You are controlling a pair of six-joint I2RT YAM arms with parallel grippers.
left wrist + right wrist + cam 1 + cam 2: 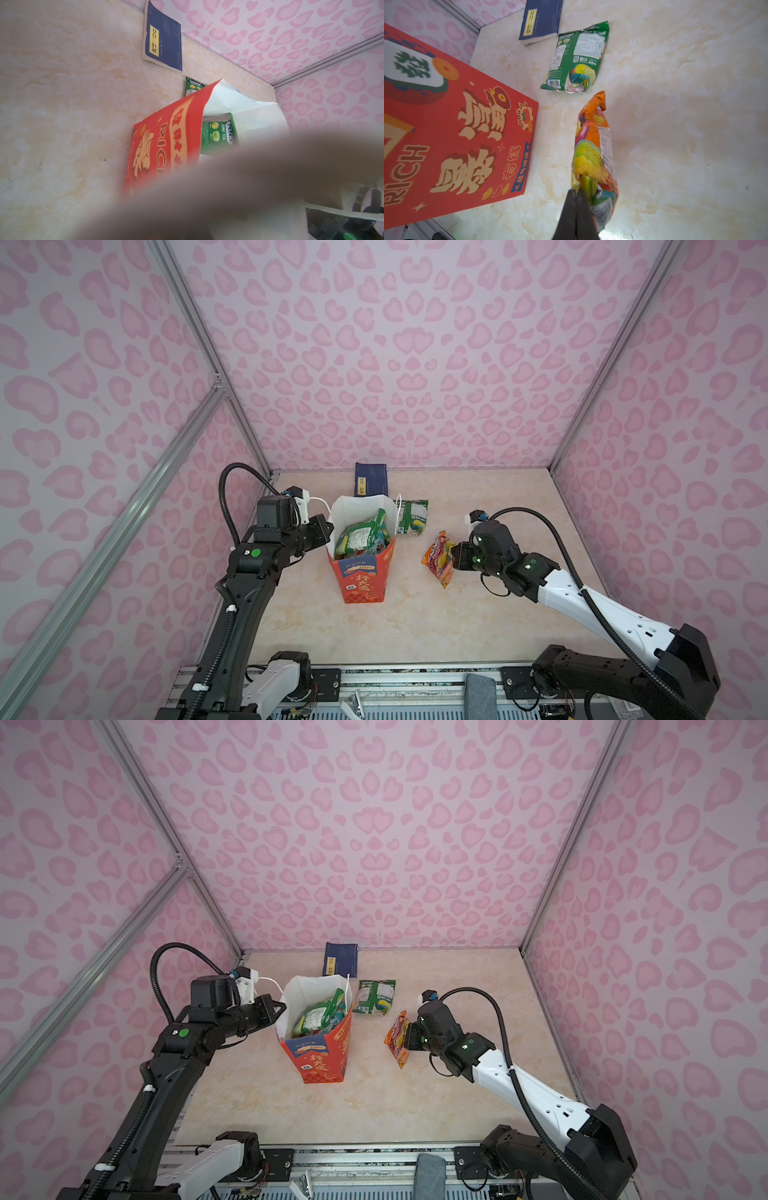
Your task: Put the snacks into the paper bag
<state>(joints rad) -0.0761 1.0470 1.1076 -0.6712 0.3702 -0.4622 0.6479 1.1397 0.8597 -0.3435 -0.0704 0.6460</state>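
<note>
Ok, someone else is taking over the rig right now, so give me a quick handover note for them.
Left pincer: shut at the left rim of the tall red-orange paper bag, apparently pinching it open.
Right pincer: shut on the crinkly orange snack packet, to the right of the bag.
Done: several glossy packets are inside the bag.
Left: drop in the orange packet, then fetch the flat green packet lying on the marble-look table behind and right of the bag.
The dark-blue booklet by the back wall is not a snack; leave it.
</note>
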